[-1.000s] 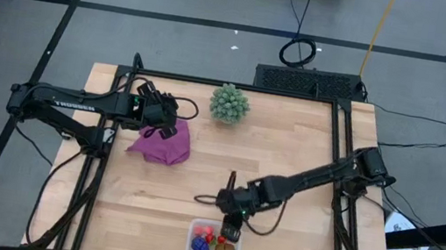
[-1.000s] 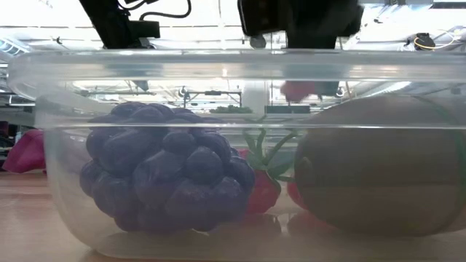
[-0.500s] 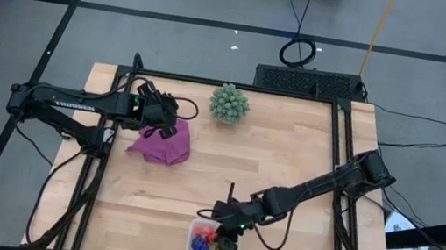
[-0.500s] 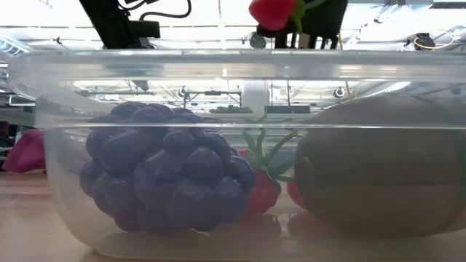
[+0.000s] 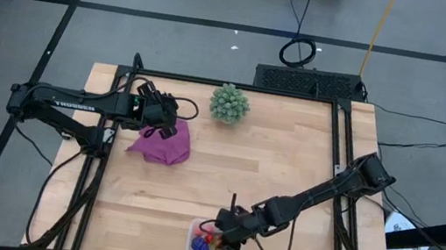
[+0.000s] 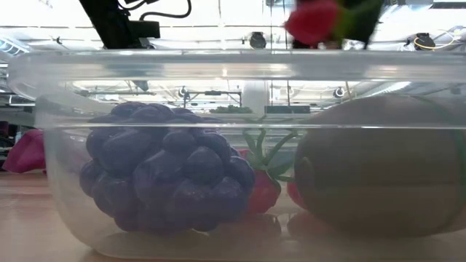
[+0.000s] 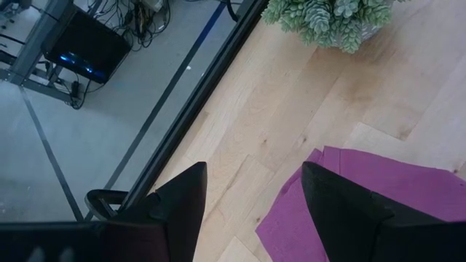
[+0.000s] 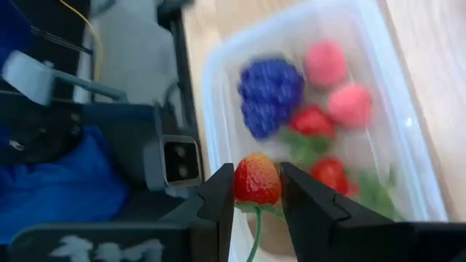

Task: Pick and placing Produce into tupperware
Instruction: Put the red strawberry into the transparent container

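The clear tupperware tub [image 5: 204,239] sits at the table's near edge; its wall [image 6: 44,145] fills the low view. Inside lie a purple grape cluster [image 6: 164,171], a brown kiwi [image 6: 378,171], pink and red berries [image 8: 338,102]. My right gripper [image 8: 256,193] hovers over the tub's near right part, shut on a red strawberry [image 8: 256,180], also seen above the rim [image 6: 313,20]. My left gripper [image 7: 251,196] is open above the magenta cloth [image 5: 163,143] at the far left. My right gripper pinches the red strawberry [image 8: 256,180] between its two fingers, one on each side of its body. The berry's green stalk [image 8: 255,218] trails back between them. The fingers come from above, and the berry is lifted clear above the tub's rim.
A pale green bushy ball [image 5: 230,103] stands near the far edge, also in the left wrist view [image 7: 328,18]. The wood table [image 5: 288,161] lies open between cloth and tub. Black frame rails run along both sides.
My right gripper carried the strawberry toward the table's near edge, from just beyond the tub to above its near right part. In the low view the berry rose above the rim and shifted right. The left arm stayed still.
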`<state>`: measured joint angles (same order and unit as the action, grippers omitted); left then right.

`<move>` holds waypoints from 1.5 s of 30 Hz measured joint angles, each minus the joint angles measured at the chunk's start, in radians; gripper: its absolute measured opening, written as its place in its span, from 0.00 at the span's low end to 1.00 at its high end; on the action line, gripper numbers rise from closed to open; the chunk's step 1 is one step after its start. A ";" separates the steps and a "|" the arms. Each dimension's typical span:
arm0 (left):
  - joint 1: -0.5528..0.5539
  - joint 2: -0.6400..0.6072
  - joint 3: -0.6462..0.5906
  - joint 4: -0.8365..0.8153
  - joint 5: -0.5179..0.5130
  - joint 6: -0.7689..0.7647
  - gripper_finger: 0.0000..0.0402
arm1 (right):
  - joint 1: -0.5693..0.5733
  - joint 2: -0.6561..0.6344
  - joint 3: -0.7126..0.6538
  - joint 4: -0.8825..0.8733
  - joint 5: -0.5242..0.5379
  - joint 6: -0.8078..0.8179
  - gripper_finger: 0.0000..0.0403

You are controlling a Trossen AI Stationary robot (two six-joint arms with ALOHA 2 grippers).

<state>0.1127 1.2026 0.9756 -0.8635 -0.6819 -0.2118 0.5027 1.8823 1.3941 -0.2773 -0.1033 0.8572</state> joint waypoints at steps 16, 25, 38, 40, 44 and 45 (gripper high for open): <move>0.001 0.000 0.000 0.000 -0.001 0.000 0.57 | -0.014 0.036 0.001 -0.151 0.038 -0.009 0.23; 0.002 0.000 0.000 0.000 -0.003 -0.006 0.57 | -0.015 0.049 0.001 -0.113 0.026 -0.006 0.23; 0.002 0.000 0.000 0.000 -0.001 -0.007 0.57 | -0.019 0.069 0.000 -0.086 0.024 -0.052 0.23; 0.002 0.000 0.000 0.000 -0.001 -0.007 0.57 | -0.019 0.069 0.000 -0.082 0.028 -0.064 0.23; 0.002 0.000 0.000 0.000 0.000 -0.007 0.57 | -0.023 0.069 0.000 -0.077 0.029 -0.065 0.23; 0.002 0.000 0.000 0.000 0.000 -0.008 0.57 | -0.024 0.069 0.000 -0.077 0.029 -0.064 0.23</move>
<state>0.1146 1.2026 0.9756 -0.8631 -0.6819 -0.2193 0.4785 1.9511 1.3941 -0.3546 -0.0746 0.7930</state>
